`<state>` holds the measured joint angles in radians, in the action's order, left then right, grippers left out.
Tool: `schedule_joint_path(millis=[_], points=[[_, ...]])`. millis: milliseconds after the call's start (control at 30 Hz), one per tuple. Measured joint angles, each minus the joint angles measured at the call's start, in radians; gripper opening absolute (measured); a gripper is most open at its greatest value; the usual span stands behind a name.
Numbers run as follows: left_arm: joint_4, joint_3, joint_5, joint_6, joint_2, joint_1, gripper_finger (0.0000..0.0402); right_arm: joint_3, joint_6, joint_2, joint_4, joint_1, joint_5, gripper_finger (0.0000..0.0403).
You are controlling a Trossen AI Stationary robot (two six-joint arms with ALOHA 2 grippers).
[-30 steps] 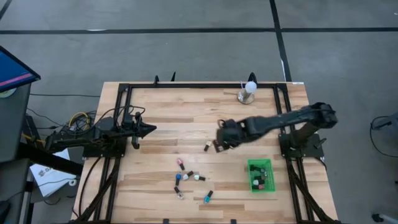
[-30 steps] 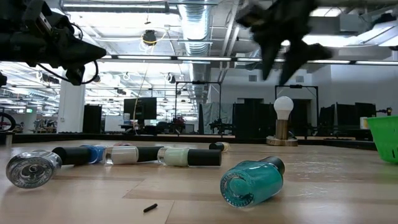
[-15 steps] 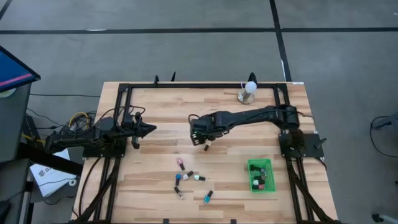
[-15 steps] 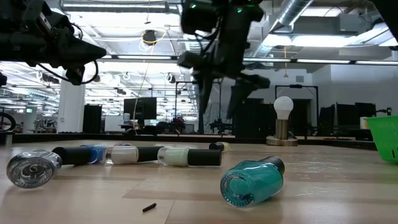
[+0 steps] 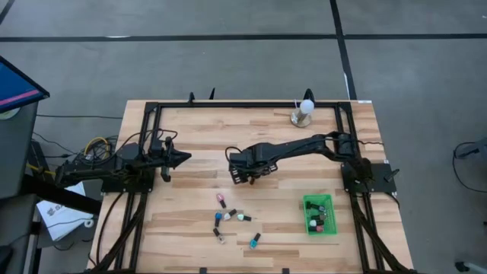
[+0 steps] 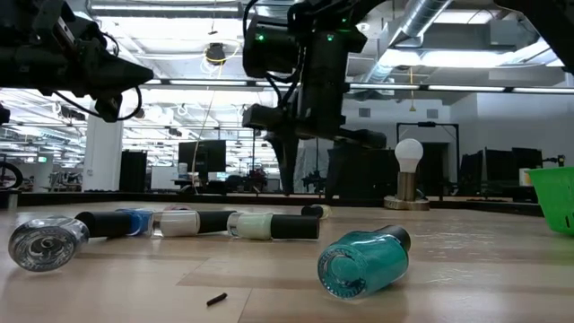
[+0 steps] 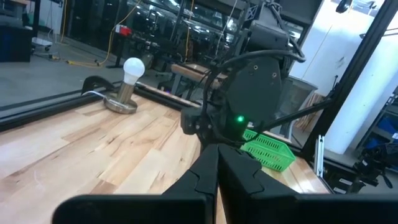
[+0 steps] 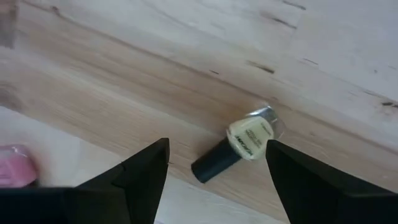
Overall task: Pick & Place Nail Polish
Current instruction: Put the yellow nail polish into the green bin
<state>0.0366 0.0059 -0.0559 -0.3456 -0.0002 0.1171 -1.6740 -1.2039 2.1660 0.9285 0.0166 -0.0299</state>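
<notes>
A pale yellow nail polish bottle [image 8: 249, 137] with a dark cap [image 8: 211, 165] lies on its side, alone on the wooden table. My right gripper [image 8: 217, 165] hangs above it, pointing down and open, with one finger on either side and touching nothing. In the high view that gripper [image 5: 242, 176] is near the table's middle; in the low view [image 6: 309, 175] it stands over the small bottle [image 6: 314, 212]. Several more bottles [image 5: 228, 217] lie nearer the front, among them a teal one [image 6: 363, 260]. My left gripper [image 5: 183, 158] waits at the left, shut.
A green basket [image 5: 318, 215] with bottles in it sits at the front right. A white bulb on a round metal base [image 5: 303, 114] stands at the far right. A pink bottle [image 8: 12, 167] lies close by. A black frame [image 5: 152, 114] runs round the table.
My right gripper has swung toward the table's left edge and come down, from beside the lone bottle's right to straight over it. The bottles have stayed where they were.
</notes>
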Motion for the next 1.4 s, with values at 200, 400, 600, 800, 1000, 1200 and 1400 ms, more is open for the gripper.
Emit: schedule_joint_path(millis=[200, 400, 600, 800, 1000, 1200, 1400], points=[[0.001, 0.000, 0.000, 0.000, 0.000, 0.000, 0.0001, 0.017, -0.017, 0.000, 0.032, 0.000, -0.001, 0.0260], [0.001, 0.000, 0.000, 0.000, 0.000, 0.000, 0.0001, 0.017, -0.020, 0.000, 0.014, 0.000, -0.023, 0.0260], [0.001, 0.000, 0.000, 0.000, 0.000, 0.000, 0.0001, 0.019, -0.019, 0.044, 0.016, 0.006, -0.019, 0.0260], [0.003, 0.000, 0.000, 0.000, 0.000, 0.000, 0.0001, 0.011, 0.010, 0.071, 0.010, 0.013, 0.006, 0.0260], [0.004, 0.000, 0.000, 0.000, 0.000, 0.000, 0.0001, 0.011, 0.057, 0.072, 0.027, 0.014, 0.021, 0.0239], [0.005, 0.000, 0.000, 0.000, 0.000, 0.000, 0.0001, 0.012, 0.110, 0.073, 0.027, 0.020, 0.028, 0.0171], [0.005, 0.000, 0.000, 0.000, 0.000, 0.000, 0.0001, 0.013, 0.164, 0.074, 0.028, 0.021, 0.037, 0.0104]])
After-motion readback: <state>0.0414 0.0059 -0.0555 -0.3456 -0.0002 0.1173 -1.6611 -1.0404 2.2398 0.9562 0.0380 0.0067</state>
